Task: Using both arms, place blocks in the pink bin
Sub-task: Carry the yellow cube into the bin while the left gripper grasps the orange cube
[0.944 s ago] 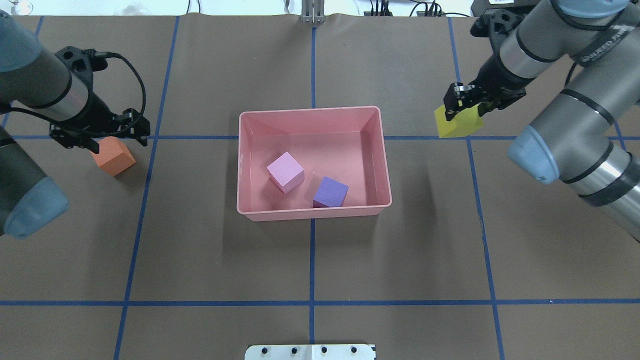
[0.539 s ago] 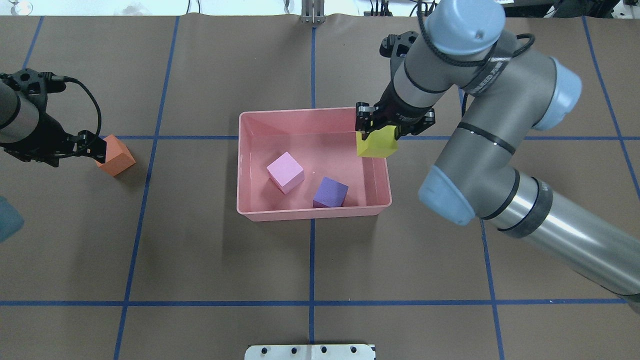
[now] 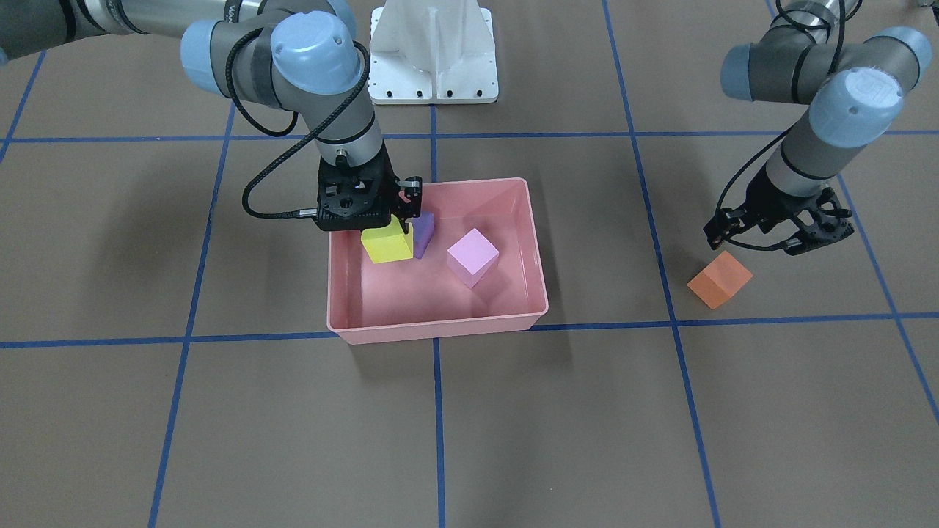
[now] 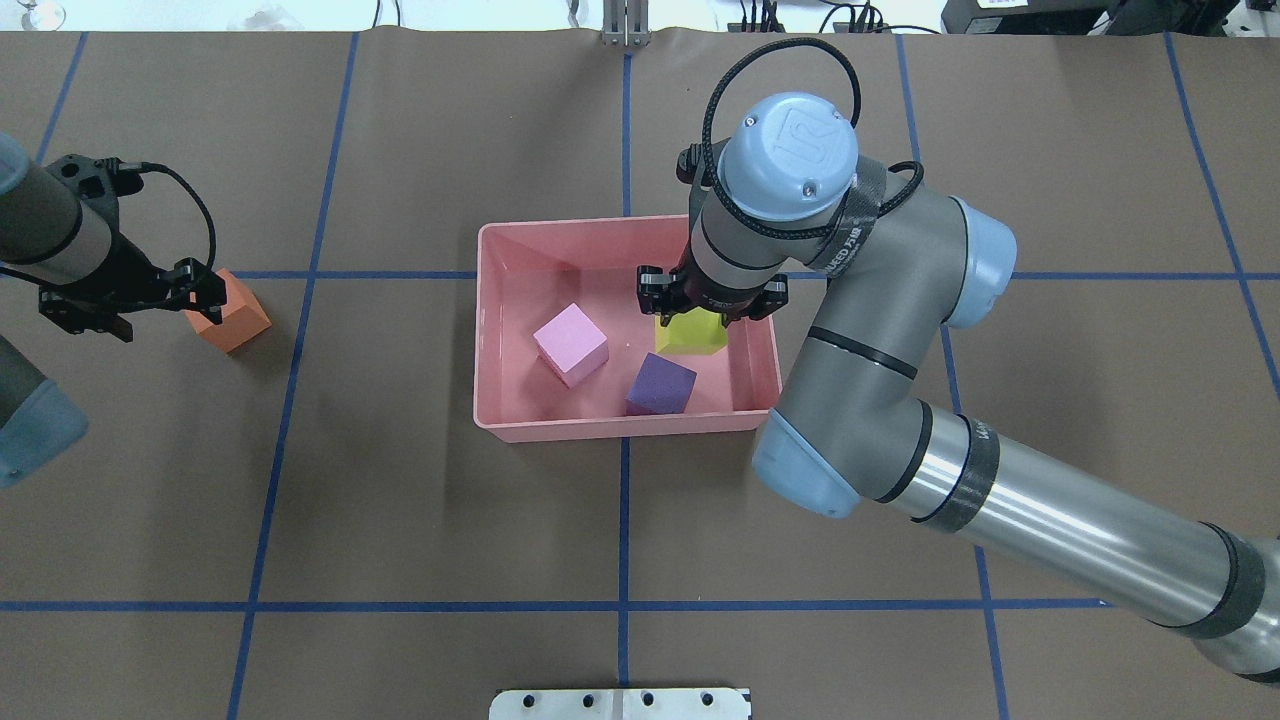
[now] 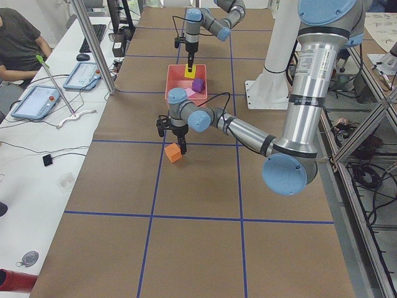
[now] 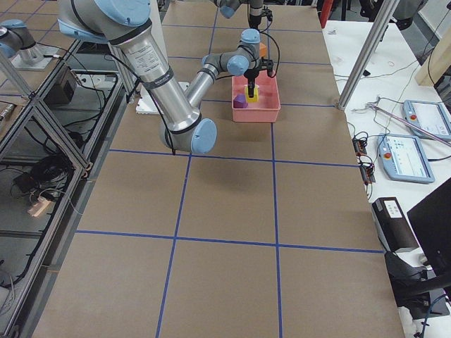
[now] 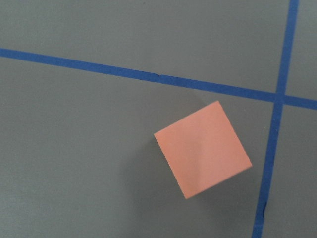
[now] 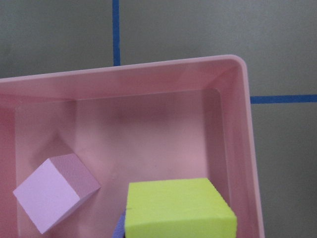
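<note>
My right gripper [image 4: 693, 312] is shut on the yellow block [image 4: 690, 336] and holds it inside the pink bin [image 4: 520, 428], in its right half, just behind the dark purple block [image 4: 661, 384]. The light pink-lilac block [image 4: 570, 343] lies in the bin's middle. In the front-facing view the right gripper [image 3: 385, 229] holds the yellow block [image 3: 386, 245] by the purple block [image 3: 423, 233]. My left gripper [image 4: 158, 306] is open and raised beside the orange block [image 4: 232, 315], which lies on the table left of the bin. The left wrist view shows only the orange block [image 7: 203, 148].
Blue tape lines [image 4: 624, 605] cross the brown table cover. The white pedestal base [image 3: 433, 51] stands at the robot's side of the table. A side table [image 5: 43, 105] with tablets and a seated person runs along the far side.
My right arm has carried the yellow block from the right of the bin leftwards and down into the bin. My left gripper has shifted slightly by the orange block.
</note>
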`<action>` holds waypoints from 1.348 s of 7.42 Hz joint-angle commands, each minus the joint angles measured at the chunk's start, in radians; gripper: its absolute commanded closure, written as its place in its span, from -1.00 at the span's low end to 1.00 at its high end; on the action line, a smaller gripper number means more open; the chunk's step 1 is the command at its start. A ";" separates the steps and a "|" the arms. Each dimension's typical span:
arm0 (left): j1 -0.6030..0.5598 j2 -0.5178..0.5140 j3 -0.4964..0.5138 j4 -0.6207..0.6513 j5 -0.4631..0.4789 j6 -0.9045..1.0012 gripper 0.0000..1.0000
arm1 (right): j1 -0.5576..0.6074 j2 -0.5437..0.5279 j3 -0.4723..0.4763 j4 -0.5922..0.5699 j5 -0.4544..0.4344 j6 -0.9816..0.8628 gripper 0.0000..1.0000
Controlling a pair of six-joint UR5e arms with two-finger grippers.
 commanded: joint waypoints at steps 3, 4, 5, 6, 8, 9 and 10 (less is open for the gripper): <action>0.001 -0.118 0.148 -0.001 0.000 -0.056 -0.97 | -0.004 -0.002 0.004 0.019 -0.017 0.001 -1.00; 0.004 -0.118 0.174 -0.028 0.000 -0.057 -0.97 | -0.003 -0.005 0.010 0.019 -0.017 0.001 -1.00; 0.004 -0.117 0.196 -0.057 0.000 -0.060 -0.97 | 0.011 -0.007 0.017 0.019 -0.015 0.001 -1.00; 0.006 -0.117 0.228 -0.085 0.000 -0.073 -0.97 | 0.042 -0.016 0.057 0.010 -0.003 0.000 -1.00; 0.009 -0.117 0.277 -0.170 0.000 -0.140 -0.74 | 0.100 -0.089 0.183 -0.050 0.015 -0.017 -1.00; 0.007 -0.118 0.269 -0.171 -0.005 -0.155 0.28 | 0.132 -0.114 0.197 -0.050 0.038 -0.022 -1.00; 0.007 -0.133 0.253 -0.160 -0.098 -0.159 0.99 | 0.186 -0.157 0.233 -0.050 0.067 -0.032 -1.00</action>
